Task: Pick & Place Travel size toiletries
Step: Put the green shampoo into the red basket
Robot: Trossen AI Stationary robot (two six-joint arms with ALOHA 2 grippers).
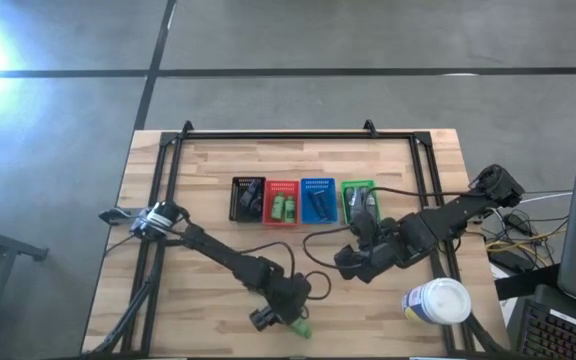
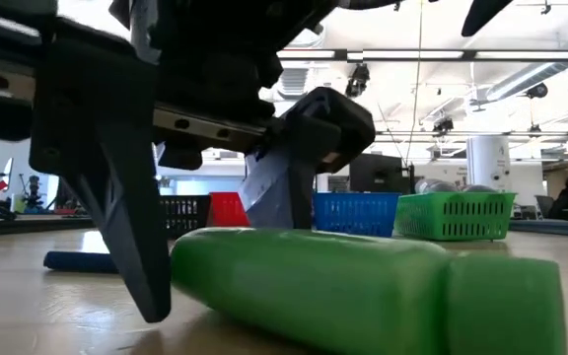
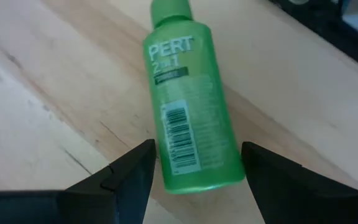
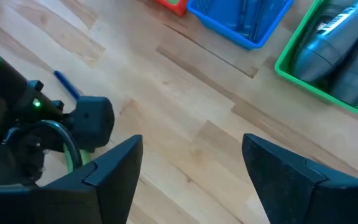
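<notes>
High cam looked straight down on the whole pale wooden table (image 1: 198, 170). Low cam sat at tabletop level, v. close to the bright green plastic bottle (image 2: 363, 291), also filling left wrist cam, which faced downward.

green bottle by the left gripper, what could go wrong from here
The green bottle lies on its round side between the open fingers of the left gripper, so a lopsided close could roll it away. It also sits near the table front edge and might fall off.
</notes>
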